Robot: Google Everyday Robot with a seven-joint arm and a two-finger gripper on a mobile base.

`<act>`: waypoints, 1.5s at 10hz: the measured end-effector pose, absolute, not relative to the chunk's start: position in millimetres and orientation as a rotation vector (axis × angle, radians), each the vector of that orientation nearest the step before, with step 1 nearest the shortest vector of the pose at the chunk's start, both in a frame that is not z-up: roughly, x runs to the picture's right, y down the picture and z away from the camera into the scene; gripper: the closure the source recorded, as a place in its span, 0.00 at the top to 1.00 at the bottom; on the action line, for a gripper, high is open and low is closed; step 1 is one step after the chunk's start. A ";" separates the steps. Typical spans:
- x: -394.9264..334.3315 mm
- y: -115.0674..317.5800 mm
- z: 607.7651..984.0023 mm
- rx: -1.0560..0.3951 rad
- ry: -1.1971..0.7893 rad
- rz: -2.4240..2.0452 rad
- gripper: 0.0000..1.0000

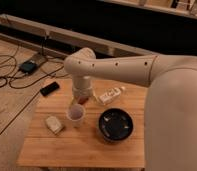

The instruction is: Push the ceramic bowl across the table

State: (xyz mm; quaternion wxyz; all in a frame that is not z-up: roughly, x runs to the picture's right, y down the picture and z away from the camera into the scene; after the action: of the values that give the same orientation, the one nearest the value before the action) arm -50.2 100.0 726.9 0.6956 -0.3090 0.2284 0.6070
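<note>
The gripper [82, 97] hangs at the end of a short vertical wrist over the far half of the table [82, 150], toward the 11 o'clock part of its top. Its fingers are set wide, and nothing can be seen held in it.

Just beneath it, at 6 o'clock, stands a small white cup [75, 114], upright with its mouth open. At 3 o'clock from the gripper lies a pale, flat packet [110, 95], near the table's far edge. At 7 o'clock, beyond the cup, rests a small light-coloured lump [54, 124].

The ceramic bowl [115, 125] sits at 4 o'clock from the gripper, apart from it, upright on the right-hand half of the plank top and just beside the cup without clearly touching it. Its glossy black inside carries faint pale specks.

The cream arm [122, 67] runs from the wrist toward 3 o'clock and widens into a bulky body filling the right side of the view.

At 10 o'clock a dark phone [49, 89] lies on the table's far left corner, and on the floor lie a small box [29, 66] and loose cables [7, 80].
</note>
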 end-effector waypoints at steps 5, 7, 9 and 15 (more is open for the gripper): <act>24.2 161.9 734.1 -0.702 0.591 1.542 0.80; 41.0 180.1 738.0 -0.713 0.627 1.560 0.80; 51.3 194.1 748.4 -0.728 0.650 1.575 0.80; 93.4 214.0 797.0 -0.751 0.676 1.655 0.80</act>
State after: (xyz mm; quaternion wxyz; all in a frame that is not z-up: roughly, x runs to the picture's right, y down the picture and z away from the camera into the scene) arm 93.4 214.0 797.0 0.5655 -0.3195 0.2873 0.7040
